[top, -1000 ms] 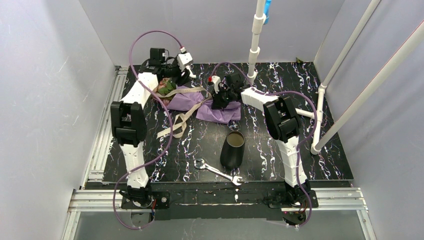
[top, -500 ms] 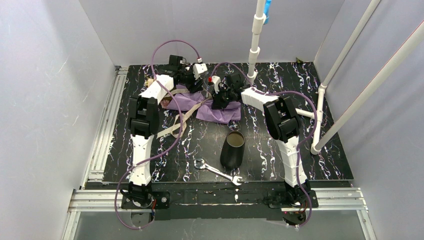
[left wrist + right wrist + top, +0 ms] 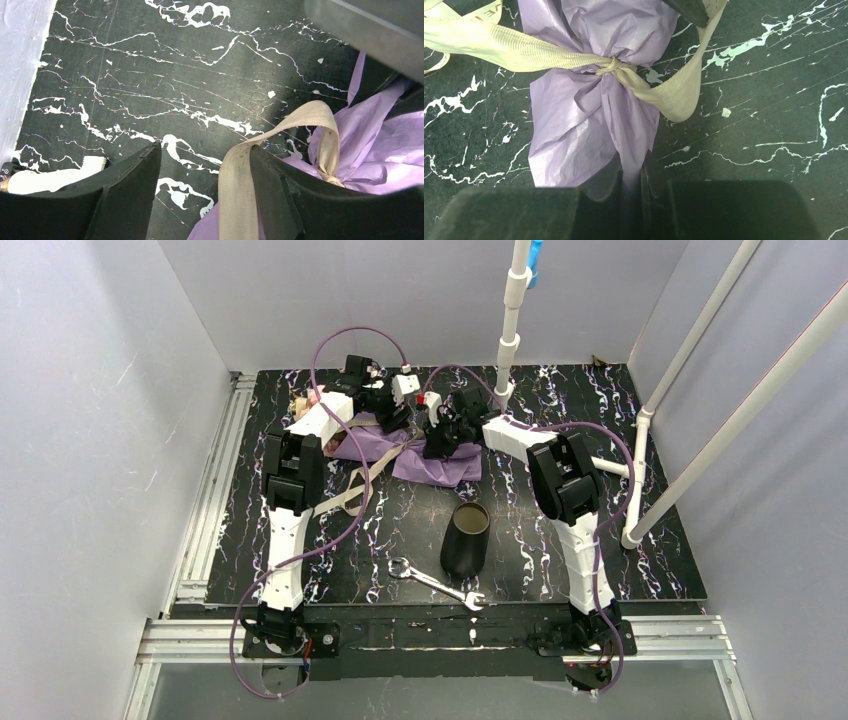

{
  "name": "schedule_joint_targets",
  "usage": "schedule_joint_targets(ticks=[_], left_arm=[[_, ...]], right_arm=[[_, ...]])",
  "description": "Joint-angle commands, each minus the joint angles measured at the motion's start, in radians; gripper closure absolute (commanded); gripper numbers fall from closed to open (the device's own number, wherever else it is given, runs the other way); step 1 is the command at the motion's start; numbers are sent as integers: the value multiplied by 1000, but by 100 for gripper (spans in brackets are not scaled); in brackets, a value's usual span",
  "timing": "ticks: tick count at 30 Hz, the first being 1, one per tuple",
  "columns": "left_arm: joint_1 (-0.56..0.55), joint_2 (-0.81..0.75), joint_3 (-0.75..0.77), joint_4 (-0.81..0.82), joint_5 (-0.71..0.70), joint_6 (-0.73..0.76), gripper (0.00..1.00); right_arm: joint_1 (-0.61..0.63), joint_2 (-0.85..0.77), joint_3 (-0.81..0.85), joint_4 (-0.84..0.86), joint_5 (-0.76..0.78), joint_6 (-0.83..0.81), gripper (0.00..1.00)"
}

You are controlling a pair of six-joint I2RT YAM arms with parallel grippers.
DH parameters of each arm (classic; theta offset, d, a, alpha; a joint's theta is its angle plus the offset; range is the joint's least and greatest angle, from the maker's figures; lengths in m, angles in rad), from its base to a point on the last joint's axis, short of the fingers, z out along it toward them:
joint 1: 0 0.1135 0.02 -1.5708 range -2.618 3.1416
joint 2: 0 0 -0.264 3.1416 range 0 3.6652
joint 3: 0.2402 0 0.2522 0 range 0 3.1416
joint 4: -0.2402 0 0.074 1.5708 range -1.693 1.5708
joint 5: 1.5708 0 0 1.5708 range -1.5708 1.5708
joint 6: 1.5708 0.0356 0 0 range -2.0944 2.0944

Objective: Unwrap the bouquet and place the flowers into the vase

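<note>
I have the bouquet (image 3: 400,452) lying flat on the far middle of the desk (image 3: 600,540), its purple paper (image 3: 574,125) bunched in at the waist. The beige ribbon (image 3: 239,190) is knotted there, and the knot (image 3: 611,65) looks tight in the right wrist view. From above, two ribbon tails trail toward me on the left side of the desk. The flowers (image 3: 301,403) only just show, a bit of pink at the far left end beside my left arm.

My left gripper (image 3: 205,150) hangs low over the ribbon with its jaws apart. One ribbon strand runs up between the fingers (image 3: 125,195), close against the inner face of the right-hand one, and arches into a loop over the dark desk. Nothing is pinched there.

My right gripper (image 3: 630,182) is closed on the bouquet, its jaws pressed together on the lower flap of purple paper below the knot.

The vase (image 3: 466,538) stands upright near the middle of the desk, mouth open, on my side of the bouquet and apart from it. A wrench (image 3: 437,583) lies just beside its base, nearer to me
</note>
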Motion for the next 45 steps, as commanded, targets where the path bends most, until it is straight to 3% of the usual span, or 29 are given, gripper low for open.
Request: schedule_joint_targets(ticks=[1, 6, 11, 13, 16, 17, 24, 28, 33, 38, 45], left_arm=[[1, -49, -27, -41, 39, 10, 35], [7, -95, -94, -25, 69, 19, 33], [3, -25, -36, -51, 24, -4, 35], [3, -1, 9, -77, 18, -28, 51], [3, -19, 20, -67, 25, -66, 93], [3, -36, 3, -42, 24, -102, 100], [7, -208, -53, 175, 16, -426, 100], [19, -348, -102, 145, 69, -520, 100], [119, -590, -379, 128, 126, -568, 100], [224, -740, -563, -16, 126, -394, 100], [224, -770, -675, -180, 116, -26, 100]], right_arm=[[-14, 33, -66, -135, 66, -5, 99], [-14, 26, -78, -132, 64, -4, 99], [-15, 33, -76, -132, 61, 1, 99], [-17, 31, -78, -132, 61, 3, 99], [-22, 33, -85, -131, 61, 6, 99], [-24, 33, -89, -129, 61, 9, 99], [-26, 45, -98, -118, 83, 29, 99], [-29, 57, -100, -103, 93, 57, 99], [-29, 59, -102, -90, 131, 72, 99], [-29, 60, -101, -89, 129, 86, 99], [-29, 54, -104, -84, 110, 107, 99]])
